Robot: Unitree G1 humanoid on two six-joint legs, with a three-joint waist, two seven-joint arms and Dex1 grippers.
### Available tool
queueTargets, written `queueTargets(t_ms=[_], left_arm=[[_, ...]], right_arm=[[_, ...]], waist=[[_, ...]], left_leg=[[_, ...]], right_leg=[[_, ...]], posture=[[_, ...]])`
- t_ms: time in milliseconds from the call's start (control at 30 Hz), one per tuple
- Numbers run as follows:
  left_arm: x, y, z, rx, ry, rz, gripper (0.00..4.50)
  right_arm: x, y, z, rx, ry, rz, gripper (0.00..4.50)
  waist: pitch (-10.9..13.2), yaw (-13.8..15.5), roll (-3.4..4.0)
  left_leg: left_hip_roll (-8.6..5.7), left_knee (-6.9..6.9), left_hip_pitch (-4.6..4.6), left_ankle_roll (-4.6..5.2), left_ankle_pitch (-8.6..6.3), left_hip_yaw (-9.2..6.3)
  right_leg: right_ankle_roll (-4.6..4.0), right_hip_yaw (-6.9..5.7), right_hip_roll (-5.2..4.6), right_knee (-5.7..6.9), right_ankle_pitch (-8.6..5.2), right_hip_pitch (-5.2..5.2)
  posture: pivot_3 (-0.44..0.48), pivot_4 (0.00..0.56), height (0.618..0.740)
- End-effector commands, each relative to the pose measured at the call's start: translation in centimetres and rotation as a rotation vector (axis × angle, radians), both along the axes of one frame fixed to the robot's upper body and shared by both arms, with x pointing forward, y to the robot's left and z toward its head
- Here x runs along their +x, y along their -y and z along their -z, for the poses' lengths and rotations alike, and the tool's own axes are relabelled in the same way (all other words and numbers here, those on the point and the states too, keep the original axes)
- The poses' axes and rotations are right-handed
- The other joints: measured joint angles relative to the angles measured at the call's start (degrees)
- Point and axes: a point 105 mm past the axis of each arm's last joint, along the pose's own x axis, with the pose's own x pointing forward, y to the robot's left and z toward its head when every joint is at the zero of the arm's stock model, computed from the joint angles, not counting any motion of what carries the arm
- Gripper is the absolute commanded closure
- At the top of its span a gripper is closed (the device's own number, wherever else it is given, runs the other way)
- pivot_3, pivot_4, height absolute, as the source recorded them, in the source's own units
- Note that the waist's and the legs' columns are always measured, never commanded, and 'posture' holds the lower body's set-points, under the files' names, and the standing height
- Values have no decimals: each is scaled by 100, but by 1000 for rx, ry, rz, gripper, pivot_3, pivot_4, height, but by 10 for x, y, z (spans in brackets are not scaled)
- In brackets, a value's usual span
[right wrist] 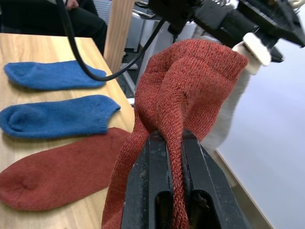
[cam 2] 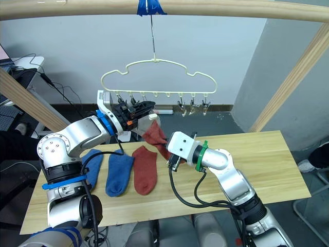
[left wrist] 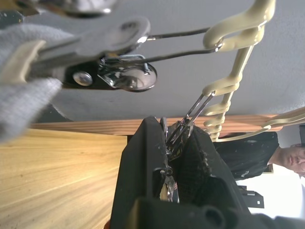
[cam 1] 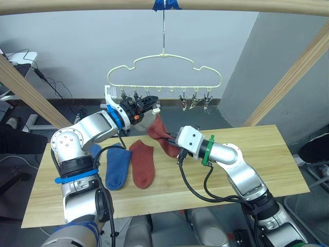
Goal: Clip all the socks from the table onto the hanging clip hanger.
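Observation:
The pale yellow clip hanger (cam 1: 164, 72) hangs above the table (cam 1: 257, 154), with silver clips along its lower bar. My left gripper (cam 1: 150, 104) is raised to the bar's left part, shut on one silver clip (left wrist: 178, 138). A light grey sock (right wrist: 228, 114) hangs from a neighbouring clip. My right gripper (right wrist: 174, 138) is shut on a rust red sock (cam 1: 158, 128), held up just below the left gripper. Two blue socks (cam 2: 119, 172) (cam 2: 92, 164) and another rust red sock (cam 1: 142, 163) lie flat on the table's left part.
A thick wooden beam with blue tape (cam 1: 164, 4) carries the hanger's hook. Slanted wooden struts (cam 1: 288, 82) (cam 1: 25, 87) stand at both sides. Three clips (cam 1: 194, 99) on the bar's right hold nothing. A person (left wrist: 295, 157) sits beyond the table.

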Motion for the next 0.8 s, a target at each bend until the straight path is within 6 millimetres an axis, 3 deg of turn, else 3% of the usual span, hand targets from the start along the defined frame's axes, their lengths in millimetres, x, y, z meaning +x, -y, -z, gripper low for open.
queueTargets(t_ms=[33,800], left_arm=[[-3,-2,-2,6,14,-5,4184],[-11,4,3,77,39,60,4184]], right_arm=[[-5,-7,-12,25,39,-43,4472],[4,-6,-16,4,62,-47,4472]], waist=[[0,3,0],[0,20,0]], left_leg=[[0,0,0,0,0,0],[1,-7,-2,0,0,0]], right_leg=[[0,0,0,0,0,0],[0,-1,0,-9,0,-2]], posture=[[-128,242,740],[-123,234,740]])
